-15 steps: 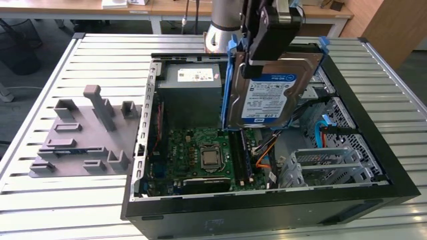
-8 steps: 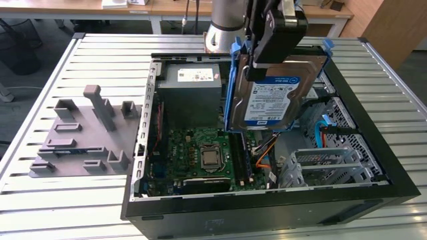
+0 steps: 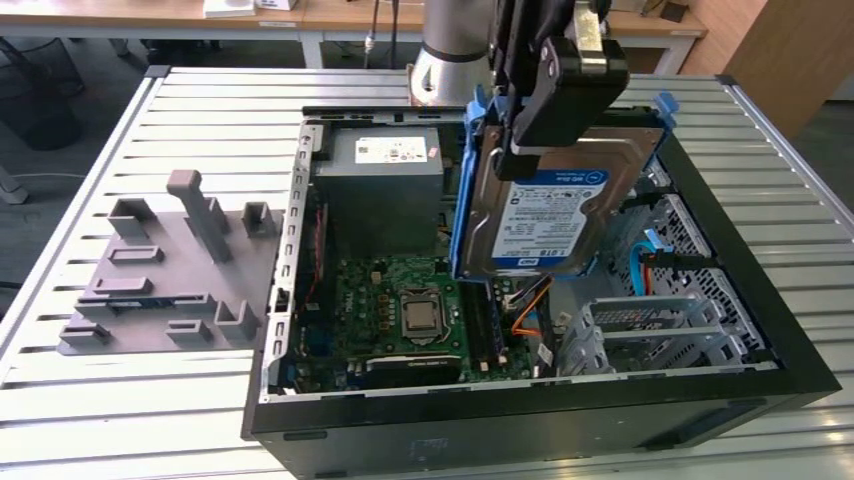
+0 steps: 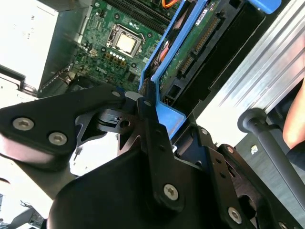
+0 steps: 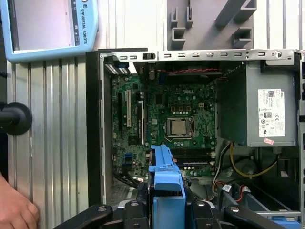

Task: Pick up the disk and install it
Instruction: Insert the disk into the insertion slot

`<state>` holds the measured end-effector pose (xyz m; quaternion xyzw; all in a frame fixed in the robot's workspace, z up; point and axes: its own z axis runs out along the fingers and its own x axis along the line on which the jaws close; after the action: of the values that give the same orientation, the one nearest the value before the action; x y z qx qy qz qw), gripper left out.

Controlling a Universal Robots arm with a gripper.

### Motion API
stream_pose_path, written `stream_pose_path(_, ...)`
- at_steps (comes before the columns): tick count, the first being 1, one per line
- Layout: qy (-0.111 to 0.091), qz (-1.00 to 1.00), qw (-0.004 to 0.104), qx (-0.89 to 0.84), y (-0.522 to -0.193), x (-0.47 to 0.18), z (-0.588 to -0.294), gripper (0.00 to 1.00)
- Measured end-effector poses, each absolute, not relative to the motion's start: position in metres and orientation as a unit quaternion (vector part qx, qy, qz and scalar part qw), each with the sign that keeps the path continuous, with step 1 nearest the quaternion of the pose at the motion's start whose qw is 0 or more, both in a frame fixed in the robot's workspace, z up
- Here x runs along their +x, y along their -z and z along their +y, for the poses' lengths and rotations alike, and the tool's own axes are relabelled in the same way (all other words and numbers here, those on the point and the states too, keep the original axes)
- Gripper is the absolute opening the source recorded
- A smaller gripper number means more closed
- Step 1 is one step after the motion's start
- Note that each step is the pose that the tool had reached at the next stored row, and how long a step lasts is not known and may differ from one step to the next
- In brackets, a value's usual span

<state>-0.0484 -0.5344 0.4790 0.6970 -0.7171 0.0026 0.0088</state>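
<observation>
Gripper [image 3: 529, 150] clamped on the disk [image 3: 561, 220] — flat silver metal, blue plastic frame; held above the open black case [image 3: 534, 428].

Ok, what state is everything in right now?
gripper: shut on the disk.
disk: held above the case, on edge, not installed.
case: open, side panel off.
CPU: bare, no cooler.
</observation>
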Motion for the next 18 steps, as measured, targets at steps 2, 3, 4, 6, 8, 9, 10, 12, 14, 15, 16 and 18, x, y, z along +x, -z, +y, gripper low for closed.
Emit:
stream_pose_path(2,-0.004,-0.717,0.010,0.697,-0.479,-0.048,-0.536,0.36)
stream_pose_path(3,-0.004,-0.717,0.010,0.697,-0.479,-0.048,-0.537,0.36)
stream_pose_path(4,-0.004,-0.717,0.010,0.697,-0.478,-0.047,-0.538,0.36)
stream_pose_path(6,-0.004,-0.717,0.010,0.697,-0.477,-0.045,-0.539,0.36)
stream_pose_path(8,-0.004,-0.717,0.010,0.697,-0.476,-0.043,-0.541,0.36)
stream_pose_path(9,-0.004,-0.717,0.010,0.697,-0.476,-0.041,-0.541,0.36)
stream_pose_path(10,-0.004,-0.717,0.010,0.697,-0.475,-0.040,-0.541,0.36)
stream_pose_path(12,-0.004,-0.717,0.010,0.697,-0.475,-0.037,-0.542,0.36)
stream_pose_path(14,-0.004,-0.717,0.010,0.697,-0.474,-0.036,-0.544,0.36)
stream_pose_path(15,-0.004,-0.717,0.010,0.697,-0.474,-0.036,-0.546,0.36)
stream_pose_path(16,-0.004,-0.717,0.010,0.697,-0.473,-0.036,-0.547,0.36)
stream_pose_path(18,-0.004,-0.717,0.010,0.697,-0.473,-0.036,-0.549,0.36)
